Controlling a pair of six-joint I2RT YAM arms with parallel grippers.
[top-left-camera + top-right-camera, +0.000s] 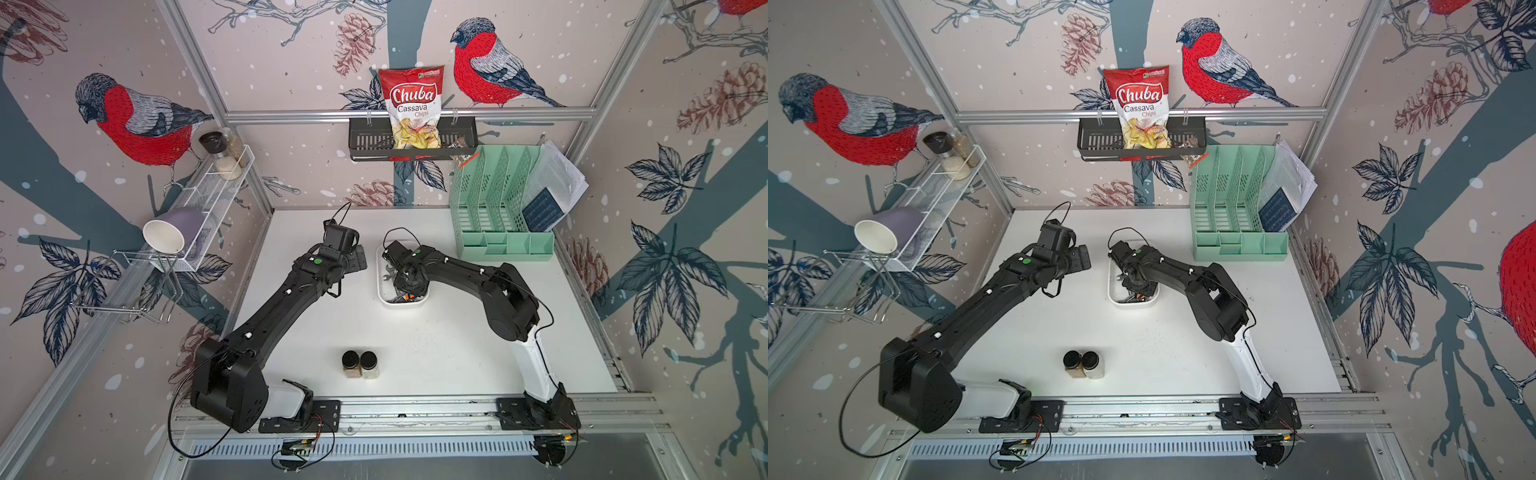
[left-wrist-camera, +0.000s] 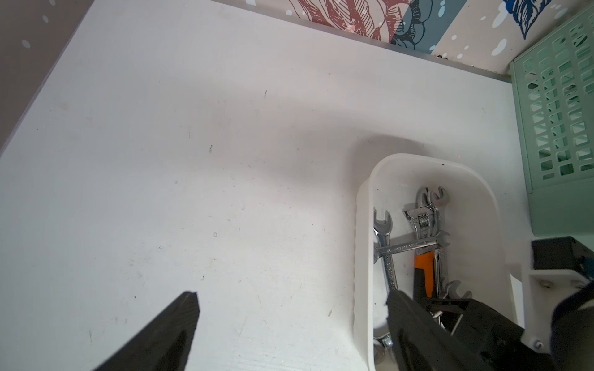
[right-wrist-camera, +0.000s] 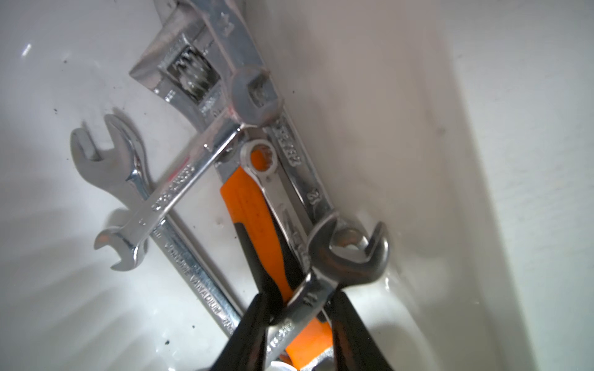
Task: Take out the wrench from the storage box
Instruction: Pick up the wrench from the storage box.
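The storage box [image 1: 401, 305] [image 1: 1133, 302] [image 2: 418, 159] is a shallow white tray at mid-table holding several chrome wrenches and an orange-handled adjustable one [image 3: 189, 74] [image 2: 421, 221]. My right gripper [image 3: 302, 305] [image 1: 405, 282] reaches down inside the box. Its black fingers [image 3: 260, 308] are closing on both sides of the shank of an open-ended wrench [image 3: 350, 257], which lies tilted across the orange handle. My left gripper [image 2: 292, 298] [image 1: 357, 259] hovers open beside the box; one finger is over the bare table and the other over the box's rim, and it holds nothing.
A mint-green file organiser [image 1: 494, 208] [image 2: 559, 112] stands just behind and right of the box. Two dark-lidded jars [image 1: 359, 363] stand near the table's front. A black wall shelf with a chips bag [image 1: 411, 145] hangs at the back, and a white wire shelf [image 1: 216, 195] hangs on the left.
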